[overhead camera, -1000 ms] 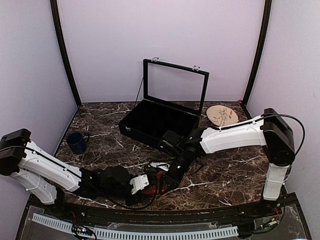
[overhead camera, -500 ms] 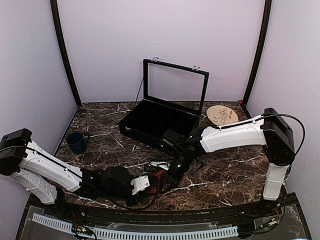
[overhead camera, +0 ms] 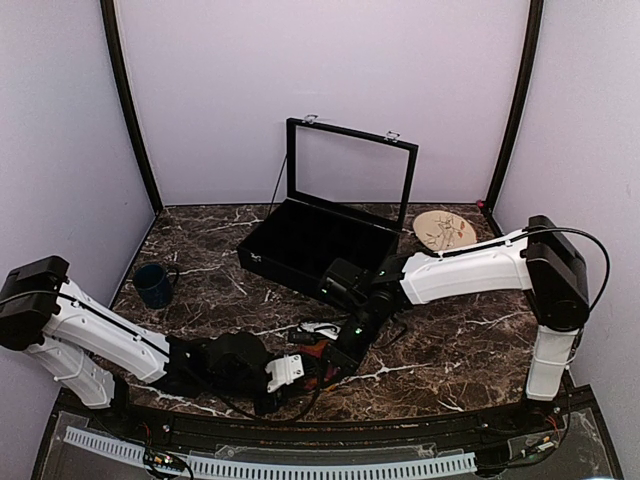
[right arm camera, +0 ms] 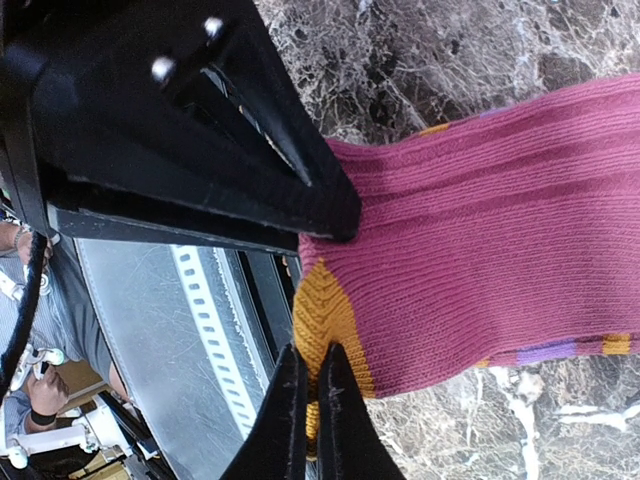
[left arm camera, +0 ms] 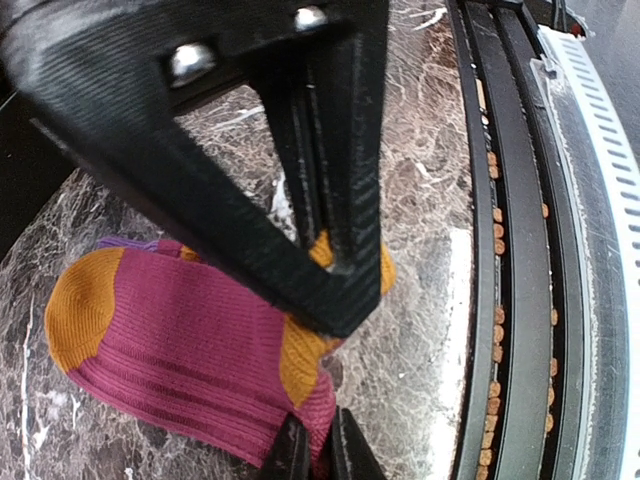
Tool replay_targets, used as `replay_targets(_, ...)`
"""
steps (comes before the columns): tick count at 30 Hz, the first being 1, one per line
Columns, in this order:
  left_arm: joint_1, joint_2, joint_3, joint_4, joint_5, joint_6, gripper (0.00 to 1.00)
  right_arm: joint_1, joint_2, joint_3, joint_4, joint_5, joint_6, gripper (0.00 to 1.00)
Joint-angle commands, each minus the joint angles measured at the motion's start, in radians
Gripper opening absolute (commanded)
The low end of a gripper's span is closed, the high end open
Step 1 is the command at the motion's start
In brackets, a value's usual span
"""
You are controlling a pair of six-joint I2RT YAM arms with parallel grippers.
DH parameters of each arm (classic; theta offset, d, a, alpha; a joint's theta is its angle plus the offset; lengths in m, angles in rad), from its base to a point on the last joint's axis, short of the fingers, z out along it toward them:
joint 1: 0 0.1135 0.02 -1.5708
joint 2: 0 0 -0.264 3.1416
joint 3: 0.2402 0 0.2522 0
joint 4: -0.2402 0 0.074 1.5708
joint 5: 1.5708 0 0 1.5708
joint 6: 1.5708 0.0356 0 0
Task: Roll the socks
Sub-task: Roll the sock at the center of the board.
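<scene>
Left arm (overhead camera: 100, 335) and right arm (overhead camera: 465, 272): white moulded link shells with black joint housings and black shoulder blocks. A thin black cable (overhead camera: 600, 255) loops off the right arm's shoulder block. A small green light (overhead camera: 356, 323) shows at the right wrist. Left hand (left arm camera: 325, 380) and right hand (right arm camera: 320, 310): black ribbed plastic with wedge-shaped fingers. Each hand carries two bright metal screws (left arm camera: 190, 62).

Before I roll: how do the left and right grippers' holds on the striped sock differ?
Left gripper pinches the magenta edge of the striped sock; right gripper pinches an orange patch. Left sits low at the near left; right reaches from the far right. Both are shut on that sock.
</scene>
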Motion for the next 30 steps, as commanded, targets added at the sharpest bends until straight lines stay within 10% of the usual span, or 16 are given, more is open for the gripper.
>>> replay_targets(1, 0.023, 0.001, 0.032, -0.046, 0.077, 0.015, 0.07, -0.008, -0.007, -0.013, 0.003, -0.005, -0.011, 0.0)
replay_targets(30, 0.169, 0.105, 0.206, -0.327, 0.462, 0.01, 0.0, -0.095, -0.104, -0.202, 0.176, 0.107, 0.101, 0.32)
